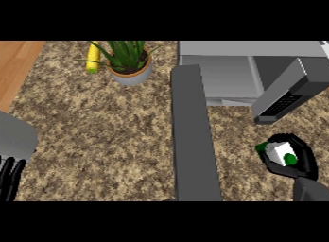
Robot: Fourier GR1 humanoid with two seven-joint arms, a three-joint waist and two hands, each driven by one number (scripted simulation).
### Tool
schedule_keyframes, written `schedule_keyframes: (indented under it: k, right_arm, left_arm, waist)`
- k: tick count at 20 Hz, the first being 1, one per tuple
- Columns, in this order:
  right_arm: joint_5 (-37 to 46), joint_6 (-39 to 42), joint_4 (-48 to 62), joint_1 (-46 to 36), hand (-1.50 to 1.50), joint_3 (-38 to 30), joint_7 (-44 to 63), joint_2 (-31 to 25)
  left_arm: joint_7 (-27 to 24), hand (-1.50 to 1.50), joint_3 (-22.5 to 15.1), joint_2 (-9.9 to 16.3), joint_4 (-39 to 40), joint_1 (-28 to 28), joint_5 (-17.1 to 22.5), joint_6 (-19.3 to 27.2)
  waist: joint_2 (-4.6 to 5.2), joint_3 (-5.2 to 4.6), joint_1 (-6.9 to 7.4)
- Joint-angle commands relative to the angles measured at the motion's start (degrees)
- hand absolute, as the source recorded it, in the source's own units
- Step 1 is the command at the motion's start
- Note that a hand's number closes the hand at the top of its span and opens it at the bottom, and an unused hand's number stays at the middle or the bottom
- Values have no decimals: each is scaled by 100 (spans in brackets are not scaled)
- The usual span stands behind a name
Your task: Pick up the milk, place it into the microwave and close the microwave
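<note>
1. My right hand (296,163), at four o'clock, has its fingers curled around the small white milk carton with green cap (281,152).
2. My left hand (3,177) rests with straight fingers at eight o'clock.
3. The grey microwave's open cavity (227,78) lies toward eleven o'clock from the carton, behind its swung-out door (293,90).

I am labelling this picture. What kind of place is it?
Most likely a kitchen counter: a speckled stone-like top, an open microwave and a potted plant. The right hand holds a milk carton near the microwave.
</note>
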Motion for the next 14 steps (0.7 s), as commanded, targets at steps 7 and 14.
schedule_keyframes:
  k: [7, 14]
  right_arm:
    - [-147, 775, -592, -274, 150, 360, 27, 540]
    - [-107, 425, -2279, 521, 150, 1007, 560, 1047]
  left_arm:
    - [-262, -150, 245, 13, 88, 174, 64, -131]
    - [-400, -150, 139, -110, 190, 300, -54, -157]
  waist:
    - [-36, -17, -37]
    - [-56, -24, -131]
